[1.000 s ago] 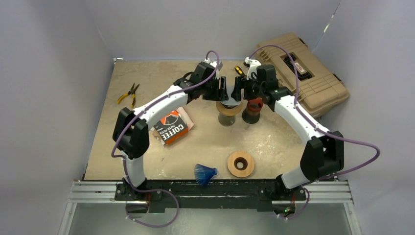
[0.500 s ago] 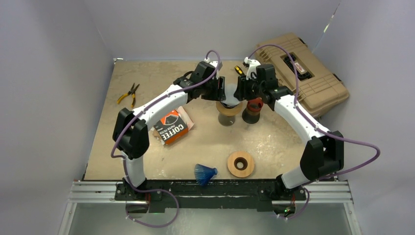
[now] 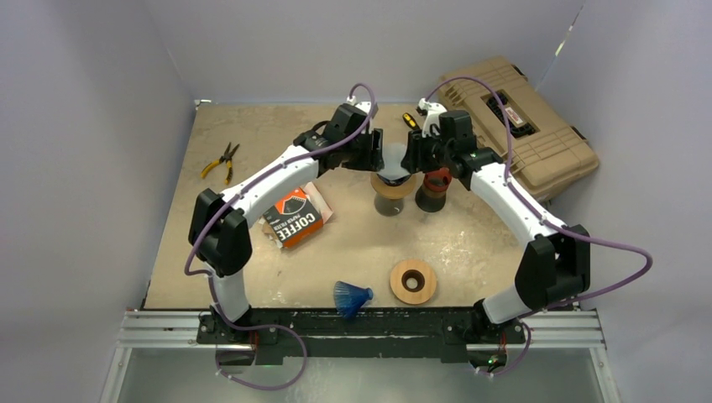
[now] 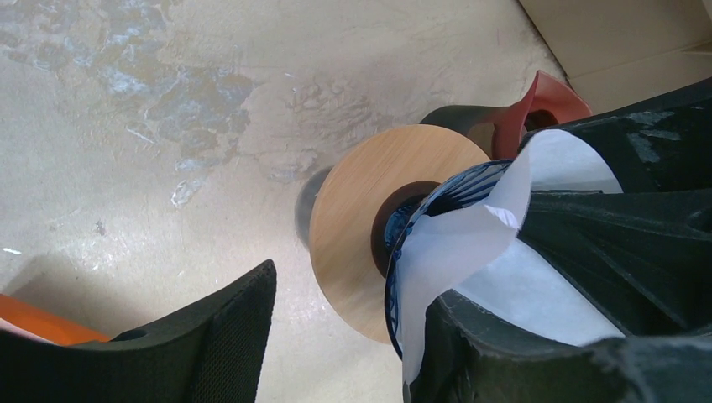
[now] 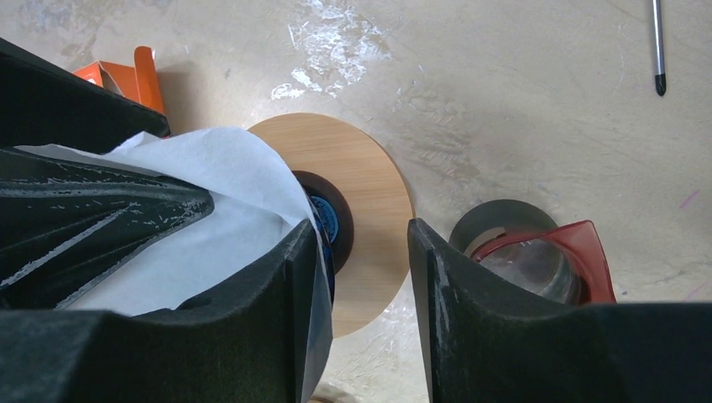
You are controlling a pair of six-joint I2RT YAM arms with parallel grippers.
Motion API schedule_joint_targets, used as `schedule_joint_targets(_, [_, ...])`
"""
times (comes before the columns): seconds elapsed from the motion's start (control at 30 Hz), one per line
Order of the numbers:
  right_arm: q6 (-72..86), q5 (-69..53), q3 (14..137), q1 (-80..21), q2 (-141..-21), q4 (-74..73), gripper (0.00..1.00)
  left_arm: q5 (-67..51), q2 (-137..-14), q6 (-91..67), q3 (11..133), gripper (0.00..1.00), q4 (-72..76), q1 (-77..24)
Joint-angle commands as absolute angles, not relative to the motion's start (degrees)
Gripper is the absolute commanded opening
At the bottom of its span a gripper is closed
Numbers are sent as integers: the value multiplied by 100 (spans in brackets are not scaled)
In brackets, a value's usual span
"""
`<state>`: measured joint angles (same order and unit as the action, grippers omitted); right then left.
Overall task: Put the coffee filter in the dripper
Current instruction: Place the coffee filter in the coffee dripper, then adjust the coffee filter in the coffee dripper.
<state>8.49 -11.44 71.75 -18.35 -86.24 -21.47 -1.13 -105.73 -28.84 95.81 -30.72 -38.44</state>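
Already the filter (image 4: 458, 252) sits inside the dripper (image 4: 443, 190).

We see a sandy, stained table (image 3: 252, 126) with yellow-handled pliers (image 3: 220, 161) lying near its far left side. A tan toolbox (image 3: 537, 134) sits closed at the far right corner, set at an angle, and a yellow-handled screwdriver (image 3: 410, 121) lies just left of it. An orange box (image 3: 294, 217) printed COFFEE rests left of centre. A dark jar with a red top (image 3: 433, 189) stands upright mid-table. Near the front edge we find a wooden ring (image 3: 413, 281) lying flat and, just left of it, a blue ribbed cone (image 3: 353, 298) on its side.
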Motion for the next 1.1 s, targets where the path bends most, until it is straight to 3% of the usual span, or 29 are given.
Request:
schedule_joint_targets(0.0, [853, -1107, 7379, -1784, -8352, -2201, 50, -191, -10270, -2766, 9618, 57, -2985, -3771])
schedule_joint_targets(0.17, [1133, -1396, 7411, -1780, -8099, -2139, 60, -448, -10155, -2868, 9547, 63, -2720, -3755])
schedule_joint_targets(0.47, [1295, -1555, 7636, -1767, -7846, -2262, 61, -873, -9784, -3066, 9322, 65, -2468, -3532])
schedule_joint_targets(0.8, [1317, -1326, 7626, -1758, -7825, -2342, 60, -899, -9712, -3012, 9259, 64, -2562, -3436])
schedule_joint_targets(1.07, [1309, -1219, 7338, -1665, -7869, -2272, 53, -730, -9768, -2942, 9155, 62, -2639, -3434])
